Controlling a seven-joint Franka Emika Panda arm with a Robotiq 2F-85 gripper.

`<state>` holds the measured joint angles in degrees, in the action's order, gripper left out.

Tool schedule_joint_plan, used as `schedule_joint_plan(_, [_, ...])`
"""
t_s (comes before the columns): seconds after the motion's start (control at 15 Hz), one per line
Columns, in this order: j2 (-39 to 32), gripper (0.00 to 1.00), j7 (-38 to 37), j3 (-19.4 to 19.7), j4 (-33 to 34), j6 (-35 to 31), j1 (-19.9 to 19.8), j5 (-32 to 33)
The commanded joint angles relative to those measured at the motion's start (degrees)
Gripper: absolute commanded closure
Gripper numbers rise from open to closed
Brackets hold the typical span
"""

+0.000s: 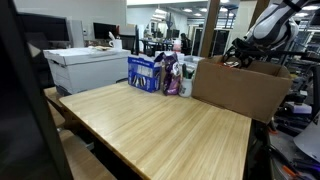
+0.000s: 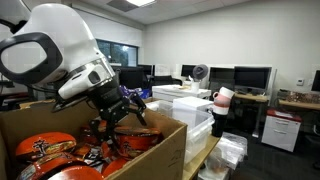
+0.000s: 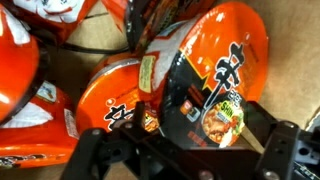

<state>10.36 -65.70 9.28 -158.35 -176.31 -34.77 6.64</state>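
In an exterior view, a wooden table (image 1: 160, 125) is seen across the middle of the frame. A brown cardboard box (image 1: 240, 88) is set on the table at the right side. The robot arm (image 1: 272, 22) is seen at the upper right. The gripper (image 1: 238, 55) is dipped into the top of the box, so how far it is open cannot be told there. A blue pack (image 1: 145, 72) is stood at the back of the table, in the upper middle, and a white box (image 1: 85, 68) is seen behind the table at the upper left. In an exterior view from close by, the upper left is filled by the white arm (image 2: 55, 50). The black gripper (image 2: 115, 120) is hung over the open box (image 2: 160, 150) at the lower left. Orange noodle bowls (image 2: 45, 150) are piled inside the box, just under the gripper. White boxes (image 2: 185, 105) are stacked in the middle of the frame, behind the cardboard box. In the wrist view, two black fingers (image 3: 95, 155) are seen along the bottom edge. They are spread wide apart, and nothing is gripped between them. A big noodle bowl (image 3: 205, 75) is seen in the middle and upper right, lying tilted just above the gap between the fingers. Whether it is touched cannot be told. More orange bowls are packed beside it at the left, and a bit of the brown box floor (image 3: 85, 55) is shown between them.
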Motion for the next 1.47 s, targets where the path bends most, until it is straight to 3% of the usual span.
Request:
schedule_joint_plan(0.0, [-0.67, 0.00, -3.52, -2.38, -0.14, -2.11, -3.09, 1.97])
schedule_joint_plan(0.4, [2.40, 0.00, -2.99, -2.25, -3.00, -5.23, -1.83, 0.13])
schedule_joint_plan(0.47, [0.55, 0.00, -3.24, -1.99, -0.56, -5.08, -1.23, 0.02])
schedule_joint_plan(1.4, [-1.75, 0.00, -2.91, -3.06, -0.60, -4.94, -0.30, 0.22])
